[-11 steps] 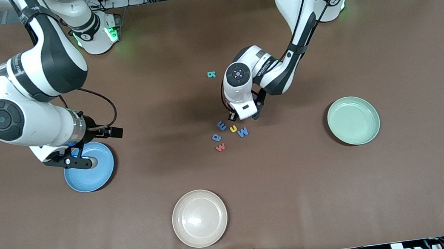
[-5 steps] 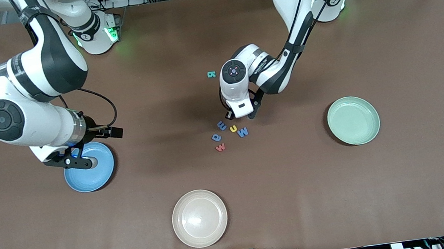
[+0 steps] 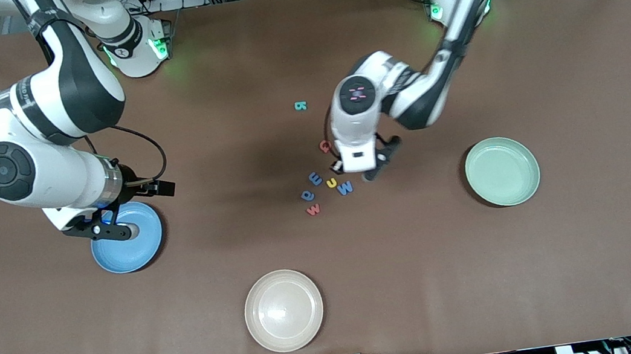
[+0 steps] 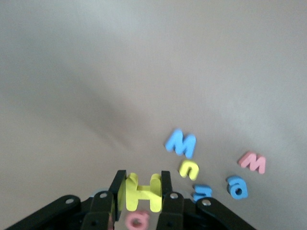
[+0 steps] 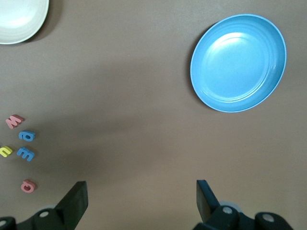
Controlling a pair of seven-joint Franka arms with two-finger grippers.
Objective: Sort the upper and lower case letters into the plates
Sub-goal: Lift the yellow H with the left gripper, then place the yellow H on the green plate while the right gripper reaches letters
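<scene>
holding the yellow h (image 4: 142, 192) clenched in my left gripper (image 4: 142, 194) over the scattered letters (image 3: 326, 185), i've got the right gripper (image 5: 140, 194) waiting spread wide above the blue plate (image 3: 136, 249).

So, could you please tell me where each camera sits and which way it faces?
Front view: high across the table, facing both arms, over the cream round plate.
Left wrist view: looks past shut fingers holding the yellow foam letter H.
Right wrist view: looks down past open fingers; shares the blue round plate with front.
</scene>
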